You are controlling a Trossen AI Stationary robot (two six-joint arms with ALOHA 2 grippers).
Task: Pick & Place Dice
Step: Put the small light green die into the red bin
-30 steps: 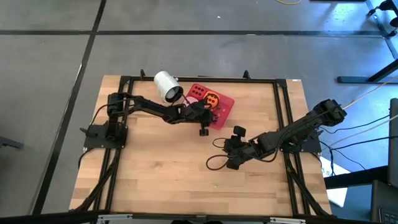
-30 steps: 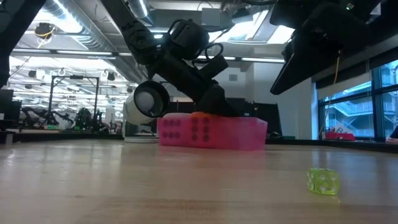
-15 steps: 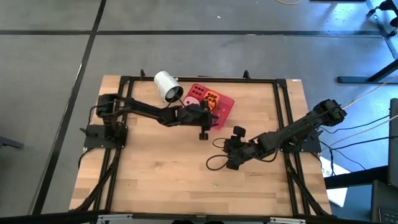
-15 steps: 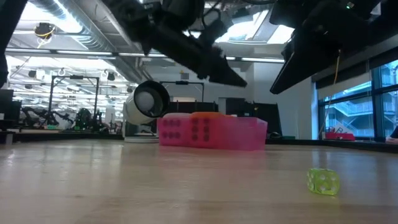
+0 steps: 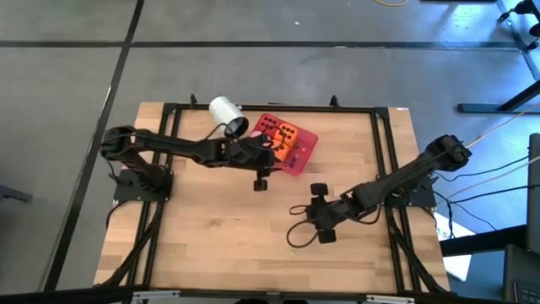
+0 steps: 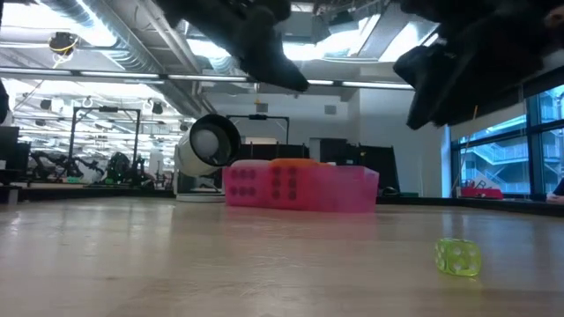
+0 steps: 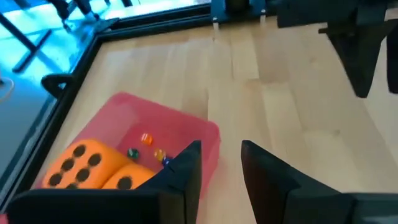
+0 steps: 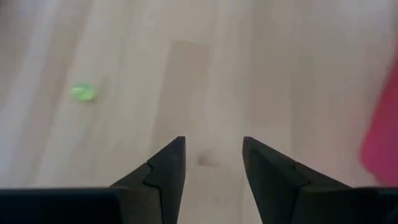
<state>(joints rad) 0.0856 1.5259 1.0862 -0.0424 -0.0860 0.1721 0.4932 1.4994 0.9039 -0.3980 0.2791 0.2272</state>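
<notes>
A white cup [image 5: 228, 116] (lying on its side) sits beside the pink tray [image 5: 305, 148] on the wooden table [image 5: 211, 228].

On the pale wooden table [image 5: 219, 245] a pink-red tray [image 5: 300, 157] holds orange dice [image 5: 285, 135] with dark pips beside a white cup [image 5: 226, 113], a translucent green die [image 6: 458, 257] at five o'clock.

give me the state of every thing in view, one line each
left hand: open, empty, raised beside the tray
right hand: open, empty, above bare table
tray: flat on table, holding dice
orange die: in tray, six pips up
white cup: on its side
green die: loose on table
</notes>
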